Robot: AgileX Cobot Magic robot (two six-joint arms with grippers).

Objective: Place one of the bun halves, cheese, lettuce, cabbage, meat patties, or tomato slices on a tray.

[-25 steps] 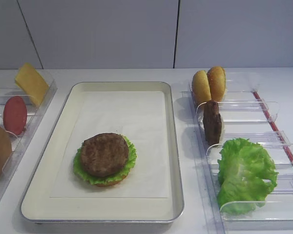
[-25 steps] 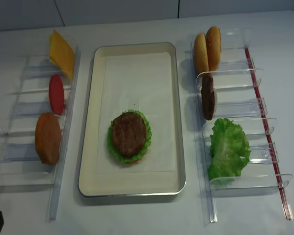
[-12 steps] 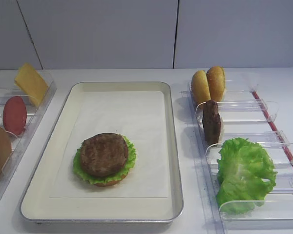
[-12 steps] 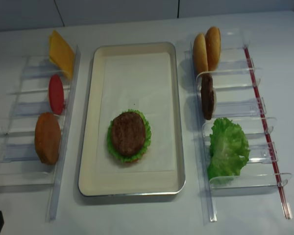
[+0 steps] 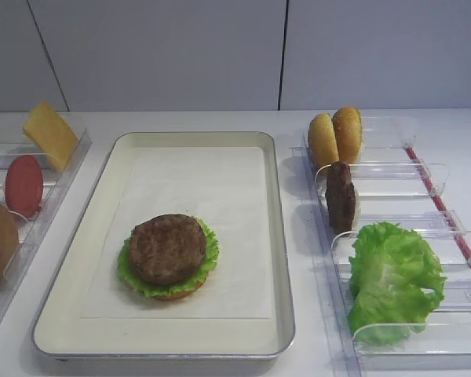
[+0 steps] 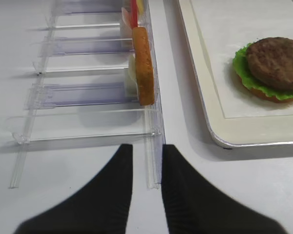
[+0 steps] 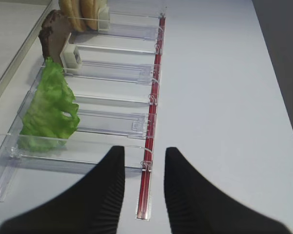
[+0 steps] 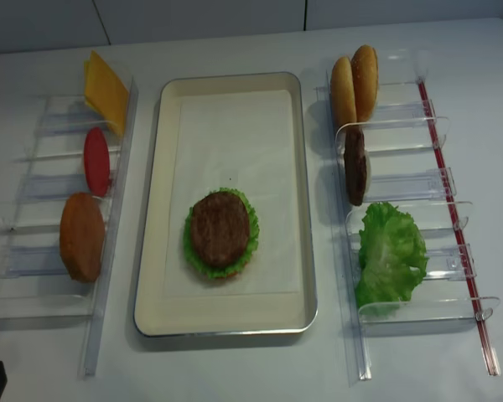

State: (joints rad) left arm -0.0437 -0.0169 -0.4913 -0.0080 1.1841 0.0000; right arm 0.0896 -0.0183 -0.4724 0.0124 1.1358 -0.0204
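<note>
The right pincer (image 7: pixel 140 187) hangs over the near end of the right-hand clear rack (image 7: pixel 112 124). Its two black fingers stand a narrow gap apart, with nothing between them and nothing touched. The left pincer (image 6: pixel 145 187) hangs likewise over the near end of the left-hand clear rack (image 6: pixel 88 92), fingers slightly parted and empty.

On the tray (image 8: pixel 151 251), toward its near half, a meat patty (image 8: pixel 220 228) lies on lettuce (image 8: pixel 250 243), which in turn lies on a bun half (image 6: pixel 263 92) whose edge peeps out below.

The high views show what the wrist views miss. The left rack carries a cheese slice (image 8: pixel 105 90), a tomato slice (image 8: pixel 96 161) and a bun half (image 8: pixel 81 236) on edge. The right rack carries two bun halves (image 8: pixel 355 84), a second patty (image 8: pixel 355 165) on edge, and a lettuce leaf (image 8: pixel 391 251). Neither pincer shows in the front high view; only a dark bit sits in the overhead view's bottom-left corner, too small to tell. The right wrist view alone shows the red strip (image 7: pixel 154 117) along the rack's outer side close up, on the white surface (image 7: pixel 219 97).
</note>
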